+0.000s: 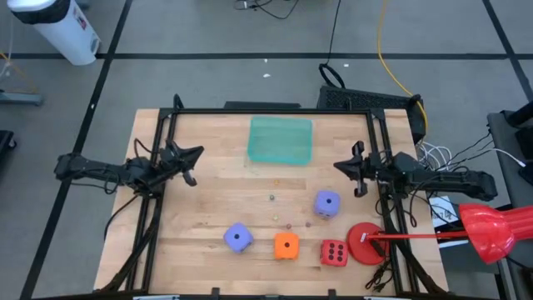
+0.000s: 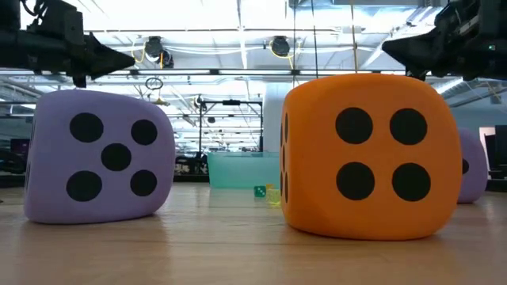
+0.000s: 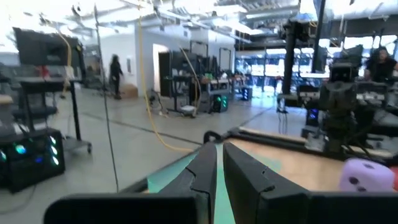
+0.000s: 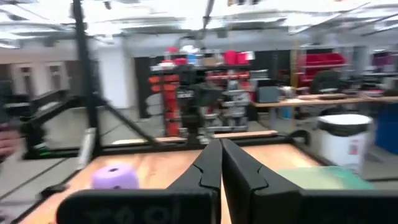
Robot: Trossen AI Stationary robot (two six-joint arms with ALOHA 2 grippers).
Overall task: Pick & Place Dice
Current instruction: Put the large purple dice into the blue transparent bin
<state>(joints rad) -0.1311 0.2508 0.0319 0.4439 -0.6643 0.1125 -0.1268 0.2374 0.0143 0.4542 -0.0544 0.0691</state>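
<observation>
My left gripper (image 1: 190,163) hovers at the left edge of the wooden surface (image 1: 216,200), jaws together, empty. My right gripper (image 1: 347,167) hovers at the right edge, jaws together, empty. Dice sit along the near side: purple die (image 1: 238,237), orange die (image 1: 286,245), red die (image 1: 334,252), with the second purple die (image 1: 326,203) nearer my right gripper. Teal tray (image 1: 281,140) lies at far centre.
</observation>
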